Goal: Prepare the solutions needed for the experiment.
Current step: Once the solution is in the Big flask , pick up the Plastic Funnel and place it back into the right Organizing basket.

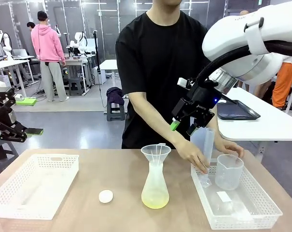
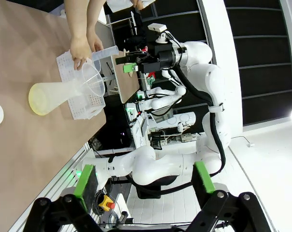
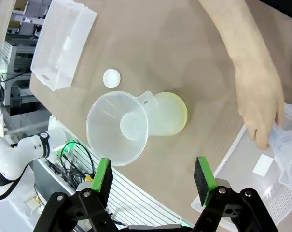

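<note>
The solutions show as pale yellow-green liquid [image 1: 155, 199] in the bottom of a clear conical flask [image 1: 155, 181] at the table's middle, with a clear funnel [image 1: 156, 152] in its neck. The same liquid [image 3: 172, 114] lies below my right gripper [image 3: 154, 176], beside the funnel [image 3: 118, 128]. My right gripper [image 1: 183, 127] hangs open and empty above the flask's right side. The person's hand [image 1: 196, 154] holds a graduated cylinder [image 1: 205, 145] in the right basket [image 1: 261, 212]. My left gripper [image 1: 30, 131] stays open off the table's left end; in its own view the left gripper [image 2: 145, 179] is empty, far from the flask [image 2: 54, 94].
A small white round stopper [image 1: 105, 196] lies left of the flask. An empty white basket [image 1: 34, 186] sits at the left. A clear beaker [image 1: 229, 171] stands in the right basket beside the cylinder. The person stands at the far edge, both hands at that basket.
</note>
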Controlling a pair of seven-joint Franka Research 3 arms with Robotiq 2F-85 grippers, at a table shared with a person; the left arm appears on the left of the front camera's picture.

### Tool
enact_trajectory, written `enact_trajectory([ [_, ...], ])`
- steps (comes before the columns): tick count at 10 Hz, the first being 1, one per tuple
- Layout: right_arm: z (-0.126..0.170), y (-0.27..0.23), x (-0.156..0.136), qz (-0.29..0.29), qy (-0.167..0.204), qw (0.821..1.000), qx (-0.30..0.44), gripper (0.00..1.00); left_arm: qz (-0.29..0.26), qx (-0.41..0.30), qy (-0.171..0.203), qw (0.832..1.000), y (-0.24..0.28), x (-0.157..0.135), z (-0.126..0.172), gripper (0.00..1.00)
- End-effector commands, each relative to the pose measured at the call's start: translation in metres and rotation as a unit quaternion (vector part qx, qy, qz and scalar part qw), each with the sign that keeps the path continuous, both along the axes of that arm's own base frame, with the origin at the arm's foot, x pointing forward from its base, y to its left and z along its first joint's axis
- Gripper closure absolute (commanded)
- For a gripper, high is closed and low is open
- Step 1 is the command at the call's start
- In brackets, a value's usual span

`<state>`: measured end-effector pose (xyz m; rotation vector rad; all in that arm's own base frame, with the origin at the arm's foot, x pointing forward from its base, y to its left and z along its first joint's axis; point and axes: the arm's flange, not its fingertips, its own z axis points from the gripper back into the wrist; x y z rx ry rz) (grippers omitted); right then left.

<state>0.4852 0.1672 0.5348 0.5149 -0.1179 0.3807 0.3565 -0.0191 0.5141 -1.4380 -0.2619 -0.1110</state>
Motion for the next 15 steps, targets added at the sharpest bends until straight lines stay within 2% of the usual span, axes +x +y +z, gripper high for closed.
enact_trajectory([
  [1, -0.006, -0.003, 0.001, 0.011, 0.004, 1.0, 0.005, 0.15, -0.003, -0.009, -0.005, 1.0, -0.001, -0.001, 0.001, 0.0],
  [2, -0.012, 0.001, 0.005, 0.014, 0.011, 1.0, -0.013, 0.15, -0.003, -0.009, -0.005, 1.0, -0.001, -0.001, 0.001, 0.0],
  [6, -0.034, 0.026, 0.025, 0.056, -0.005, 0.998, -0.039, 0.15, -0.003, -0.009, -0.005, 1.0, -0.001, -0.001, 0.001, 0.0],
  [10, -0.054, 0.039, 0.033, 0.085, 0.022, 0.996, -0.029, 0.15, -0.003, -0.009, -0.005, 1.0, -0.001, -0.001, 0.001, 0.0],
  [15, -0.065, 0.06, 0.038, 0.118, 0.047, 0.991, -0.032, 0.15, -0.003, -0.009, -0.005, 1.0, -0.001, -0.001, 0.001, 0.0],
])
